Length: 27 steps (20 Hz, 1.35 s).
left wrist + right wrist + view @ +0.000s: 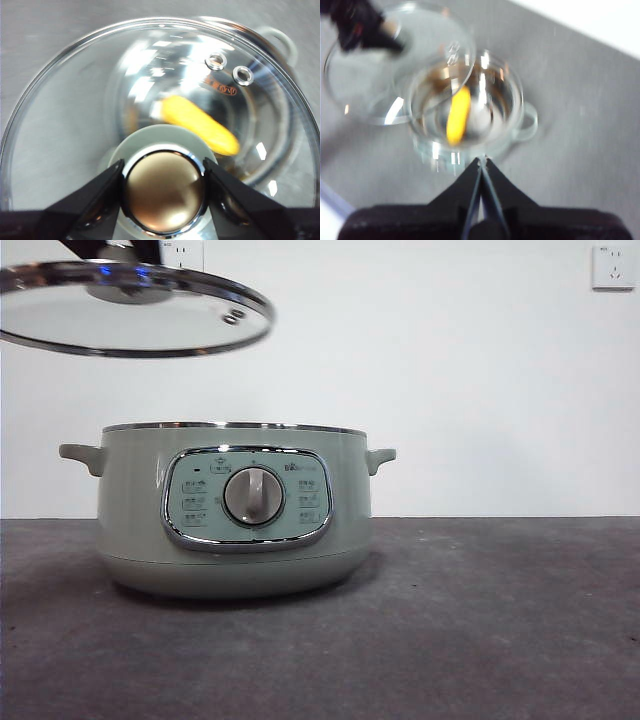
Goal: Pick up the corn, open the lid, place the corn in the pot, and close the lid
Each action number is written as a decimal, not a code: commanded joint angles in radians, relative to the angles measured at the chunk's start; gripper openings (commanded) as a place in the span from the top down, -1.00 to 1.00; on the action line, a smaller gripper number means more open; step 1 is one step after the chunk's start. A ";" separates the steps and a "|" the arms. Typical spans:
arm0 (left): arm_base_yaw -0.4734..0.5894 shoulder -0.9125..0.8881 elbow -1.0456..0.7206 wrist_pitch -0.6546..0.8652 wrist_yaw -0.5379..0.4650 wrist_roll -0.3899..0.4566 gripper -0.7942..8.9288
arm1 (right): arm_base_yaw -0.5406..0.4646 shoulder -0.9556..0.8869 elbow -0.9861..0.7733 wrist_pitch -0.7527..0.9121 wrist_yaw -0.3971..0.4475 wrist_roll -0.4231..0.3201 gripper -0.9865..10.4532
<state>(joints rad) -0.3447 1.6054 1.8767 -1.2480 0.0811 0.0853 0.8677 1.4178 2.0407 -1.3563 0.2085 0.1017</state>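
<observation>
Corn (pixel 458 116) inside pot (pixel 235 510), lid (pixel 130 312) aloft

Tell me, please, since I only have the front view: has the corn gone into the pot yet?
Observer: Yes, the corn lies inside the pot.
Operator: Who is holding the lid I see raised to one side?
Observer: The left gripper, its jaws clamped on the knob of the lid.
Operator: And the right gripper?
Observer: The right gripper hangs above the table near the pot, jaws shut and empty.
</observation>
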 commanded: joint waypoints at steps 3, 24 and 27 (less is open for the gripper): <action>-0.081 0.084 0.003 0.061 -0.003 -0.007 0.86 | 0.004 -0.179 -0.307 -0.023 0.001 0.044 0.85; -0.142 0.307 0.003 0.190 -0.003 -0.007 0.86 | 0.003 -0.528 -0.766 0.080 0.005 0.142 0.85; -0.142 0.319 0.003 0.193 -0.003 -0.007 0.86 | 0.003 -0.528 -0.766 0.075 0.005 0.142 0.85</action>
<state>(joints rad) -0.4801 1.8927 1.8935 -1.0519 0.0620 0.0875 0.8703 0.8917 1.2861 -1.2854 0.2104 0.2325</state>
